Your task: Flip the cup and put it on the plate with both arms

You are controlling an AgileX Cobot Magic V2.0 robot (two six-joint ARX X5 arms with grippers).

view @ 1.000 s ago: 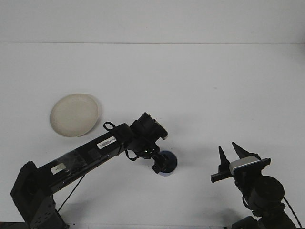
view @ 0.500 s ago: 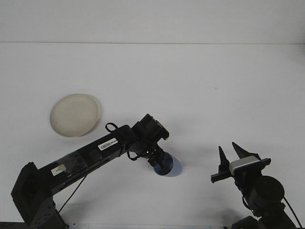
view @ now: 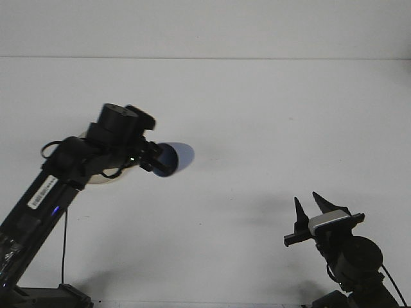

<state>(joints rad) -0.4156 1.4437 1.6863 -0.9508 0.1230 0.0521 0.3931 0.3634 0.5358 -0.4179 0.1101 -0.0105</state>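
My left gripper (view: pixel 153 159) is raised above the table at left centre and is shut on a dark blue cup (view: pixel 170 158). The cup lies sideways in the air, its pale outside to the right. The cream plate (view: pixel 103 178) is almost wholly hidden behind the left arm; only a sliver of its rim shows just below the wrist. My right gripper (view: pixel 313 208) rests low at the bottom right, far from the cup, open with nothing between its fingers.
The white table (view: pixel 270 128) runs back to a pale wall. The left arm's long black link crosses the lower left corner of the view, with a cable hanging beneath it.
The left arm has lifted the cup off the table near the centre and swung it up and to the left, toward the plate. The right arm has stayed still.
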